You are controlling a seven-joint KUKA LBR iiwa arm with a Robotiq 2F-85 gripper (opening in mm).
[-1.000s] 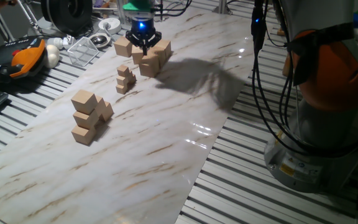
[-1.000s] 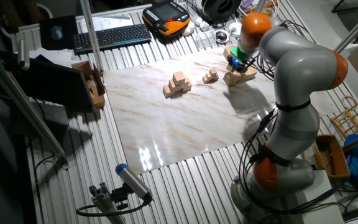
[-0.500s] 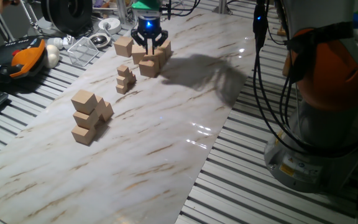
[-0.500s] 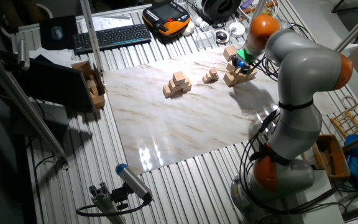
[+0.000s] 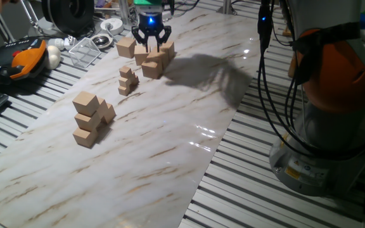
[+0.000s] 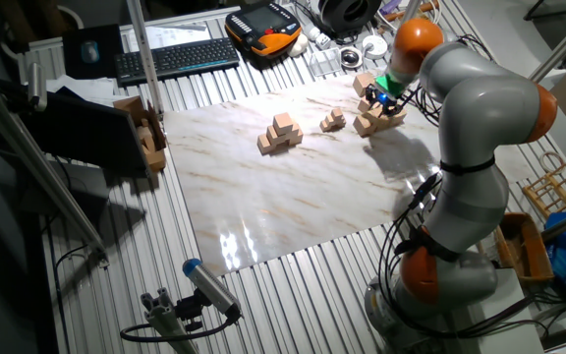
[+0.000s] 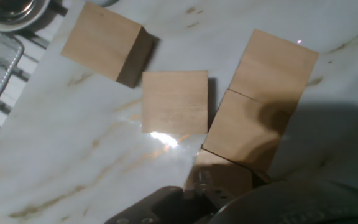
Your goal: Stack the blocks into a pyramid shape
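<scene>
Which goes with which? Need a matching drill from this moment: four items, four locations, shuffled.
Items:
1. gripper
2. stepped pile of large cubes
3. small-cube pile
4. orange pendant

Locations:
A. off the marble sheet, on the slatted table
B. middle of the three block groups
C. above the far block cluster
D. block group farthest from the gripper

Pairs: 1-C, 2-D, 3-B, 4-A
</scene>
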